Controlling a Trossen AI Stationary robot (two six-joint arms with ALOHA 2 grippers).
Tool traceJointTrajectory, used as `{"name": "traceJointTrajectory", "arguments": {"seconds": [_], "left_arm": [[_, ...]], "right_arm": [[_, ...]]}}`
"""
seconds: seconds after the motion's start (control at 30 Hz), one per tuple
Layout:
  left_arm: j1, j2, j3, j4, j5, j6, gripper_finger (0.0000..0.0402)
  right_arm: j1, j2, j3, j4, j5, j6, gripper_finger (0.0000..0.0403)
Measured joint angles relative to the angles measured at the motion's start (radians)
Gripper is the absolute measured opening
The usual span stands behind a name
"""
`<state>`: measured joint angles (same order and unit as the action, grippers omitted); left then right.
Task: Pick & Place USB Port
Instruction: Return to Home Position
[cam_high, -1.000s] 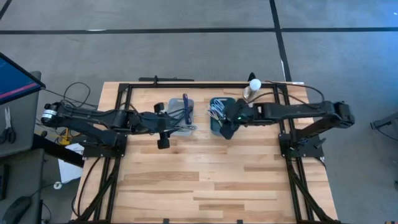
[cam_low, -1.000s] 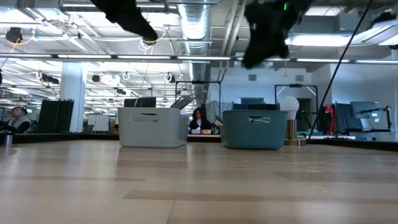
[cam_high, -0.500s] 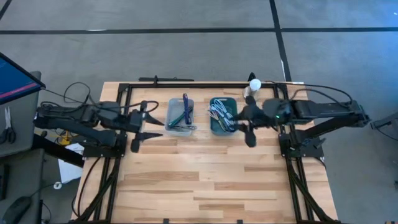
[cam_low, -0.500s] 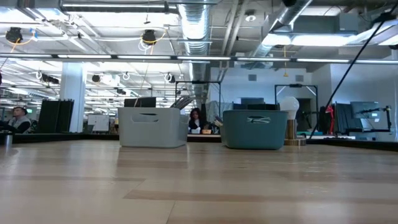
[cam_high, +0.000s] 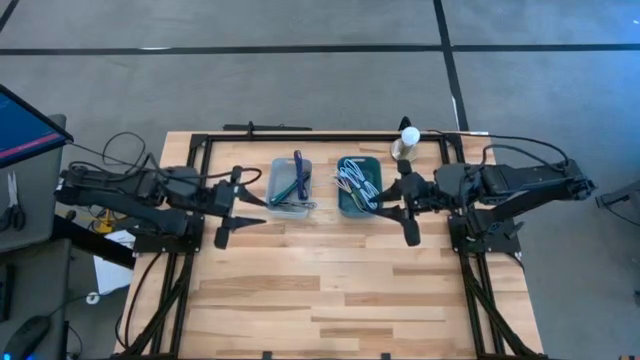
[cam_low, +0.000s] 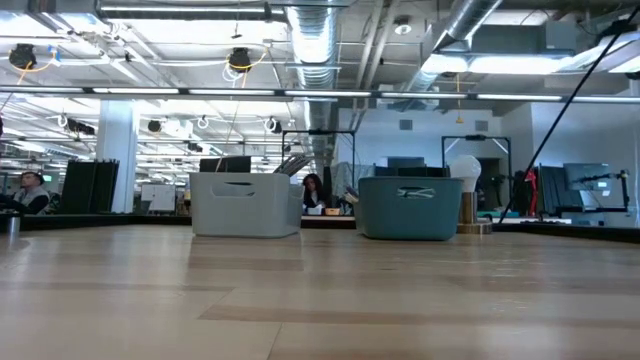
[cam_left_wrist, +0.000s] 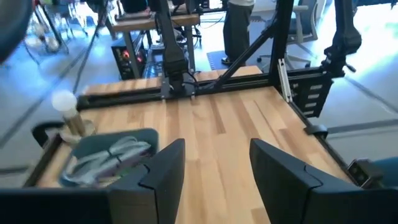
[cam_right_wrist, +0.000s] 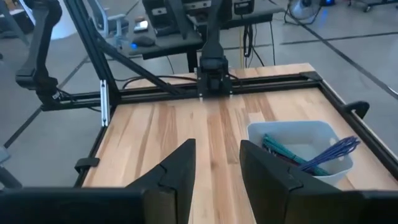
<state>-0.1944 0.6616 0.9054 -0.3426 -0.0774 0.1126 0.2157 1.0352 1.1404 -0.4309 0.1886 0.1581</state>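
Note:
A pale grey bin (cam_high: 290, 187) holding blue and green cables and a teal bin (cam_high: 358, 186) holding grey cables stand side by side at the table's far middle. In the low view they show as the grey bin (cam_low: 245, 203) and the teal bin (cam_low: 410, 207). I cannot make out a single USB port among the cables. My left gripper (cam_high: 245, 210) hangs open to the left of the grey bin, pointing at it. My right gripper (cam_high: 392, 205) hangs open just right of the teal bin. Both are above the table with nothing between their fingers (cam_left_wrist: 165, 180) (cam_right_wrist: 177, 174).
A white bulb on a shiny metal stand (cam_high: 408, 140) is at the far edge behind the teal bin. A black frame (cam_high: 300, 135) runs round the table's far and side edges. The near half of the wooden tabletop (cam_high: 330, 290) is bare planks.
Both arms have drawn back from over the bins and risen out of the low view. My left gripper went toward the table's left edge, my right toward the right edge. Both tipped from pointing down to nearly level. Nothing came away with them.

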Motion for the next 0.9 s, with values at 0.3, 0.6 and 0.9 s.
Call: {"name": "traceJointTrajectory", "arguments": {"seconds": [0.3, 0.6, 0.9], "left_arm": [[-0.002, -0.048, 0.0, 0.048, 0.057, 0.047, 0.0182], [-0.001, -0.218, -0.01, -0.015, 0.147, 0.045, 0.0182], [-0.001, -0.378, -0.077, -0.033, 0.168, 0.014, 0.0182]], "right_arm": [[0.02, -0.053, -0.001, 0.046, 0.0, -0.089, 0.0118], [0.077, -0.174, -0.022, 0.031, 0.004, -0.131, 0.0118], [0.168, -0.362, -0.246, 0.16, 0.161, -0.097, 0.0118]]}}
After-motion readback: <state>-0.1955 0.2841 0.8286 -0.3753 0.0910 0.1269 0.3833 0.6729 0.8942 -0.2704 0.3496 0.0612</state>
